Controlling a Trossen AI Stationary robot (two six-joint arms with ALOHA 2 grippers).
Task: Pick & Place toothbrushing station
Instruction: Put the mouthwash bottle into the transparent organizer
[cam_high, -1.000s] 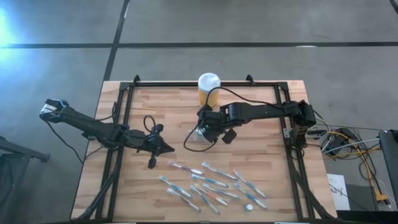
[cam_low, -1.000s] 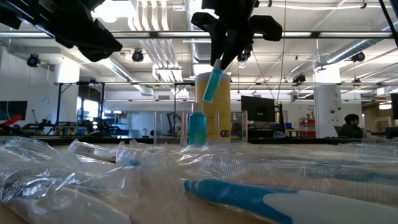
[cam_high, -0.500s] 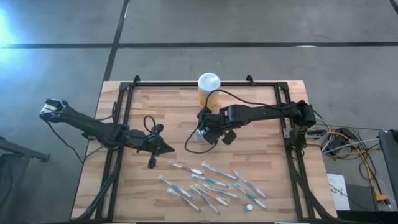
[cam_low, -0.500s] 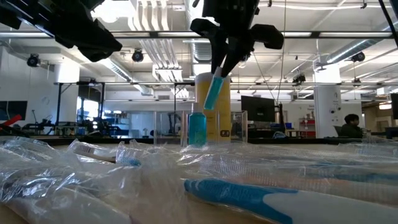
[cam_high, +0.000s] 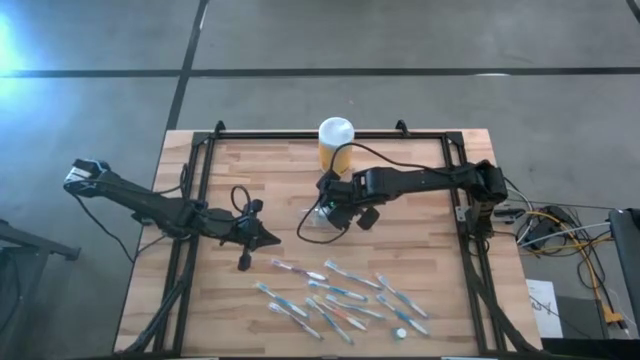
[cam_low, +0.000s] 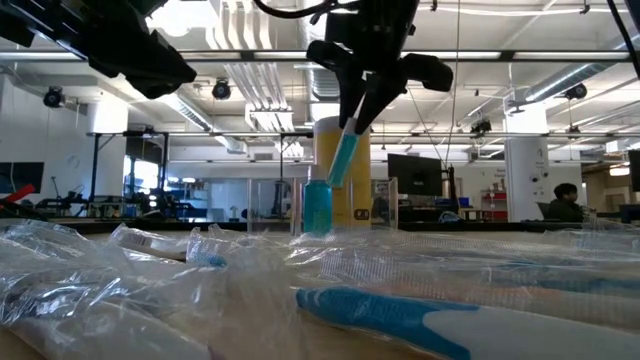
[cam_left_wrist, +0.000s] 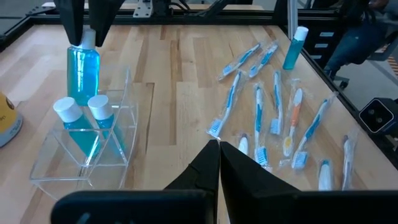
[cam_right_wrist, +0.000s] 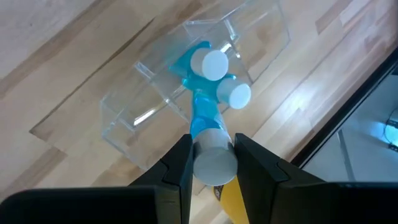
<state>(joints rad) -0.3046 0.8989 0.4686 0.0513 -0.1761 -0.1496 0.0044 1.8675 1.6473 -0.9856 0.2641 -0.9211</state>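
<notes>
1. The toothbrushing station (cam_left_wrist: 87, 146) is a small see-through plastic holder standing on the wooden tabletop (cam_high: 260, 170), near its middle and just in front of the yellow jar (cam_high: 335, 148) with a white lid.
2. Two small blue tubes (cam_right_wrist: 214, 73) with white caps already stand inside the holder, side by side and leaning slightly.
3. The right hand (cam_right_wrist: 211, 163) hovers directly above the holder, its two fingers closed on the white-capped end of a third blue tube (cam_low: 341, 155).
4. That held tube hangs cap up, tilted, with its lower end just above the holder's rim; whether it touches the holder cannot be told.
5. In the high view the right arm reaches from the tabletop's right edge toward the centre, ending over the holder.
6. The left hand (cam_left_wrist: 219, 163) sits well apart from the holder, over the left part of the tabletop, with its fingers pressed together and holding nothing.
7. A scatter of wrapped toothbrushes (cam_left_wrist: 273, 118), blue, white and one orange-pink, lies on the front part of the tabletop, between the two arms and nearer the front edge.
8. One more blue tube (cam_left_wrist: 294, 48) with a white cap stands upright beyond the toothbrushes, near the black frame rail.
9. In the low view a person (cam_low: 564, 203) sits far back in the room at the right.
</notes>
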